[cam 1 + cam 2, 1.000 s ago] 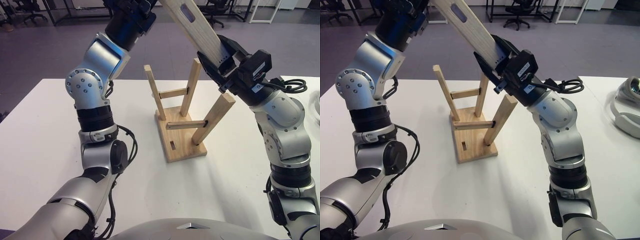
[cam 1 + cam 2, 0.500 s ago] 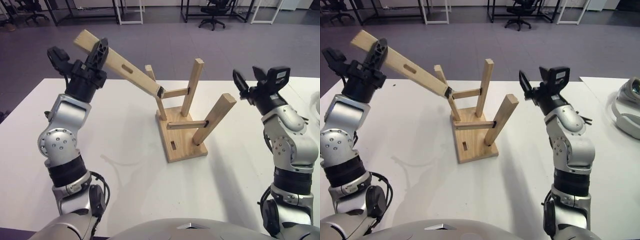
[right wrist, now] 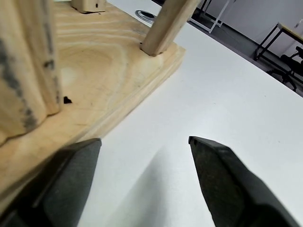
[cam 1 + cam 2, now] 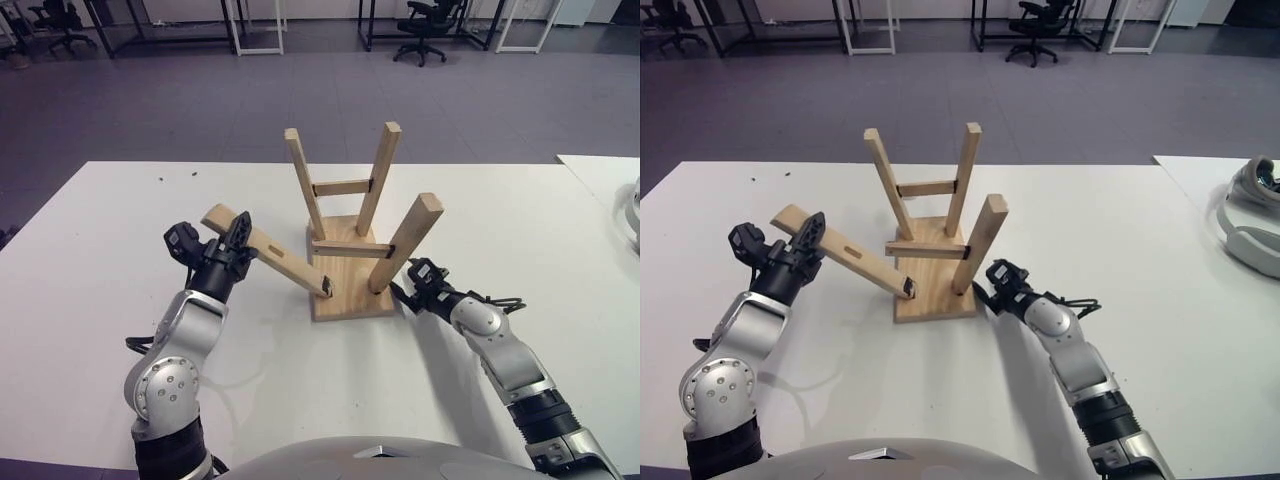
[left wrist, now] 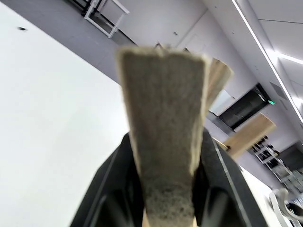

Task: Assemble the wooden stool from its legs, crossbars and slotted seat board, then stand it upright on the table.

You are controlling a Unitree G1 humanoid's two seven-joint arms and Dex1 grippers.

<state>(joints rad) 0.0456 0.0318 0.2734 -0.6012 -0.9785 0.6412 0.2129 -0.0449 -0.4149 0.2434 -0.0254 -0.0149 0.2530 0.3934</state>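
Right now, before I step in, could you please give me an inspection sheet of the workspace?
Surface: white table; dark specks far left.
Job's things: seat board lies flat; three legs stand up from it, the far two joined by a crossbar, the near one holding another by one end; loose leg is tilted, its lower end at the board's near left corner.
Clutter: white headset at the table's right edge.
Grippers: left claw shut on the loose leg's upper end; right claw open, low beside the board's near right corner.
Cables: black cable looped at the right wrist.
Surroundings: office chairs, metal frames, grey floor.
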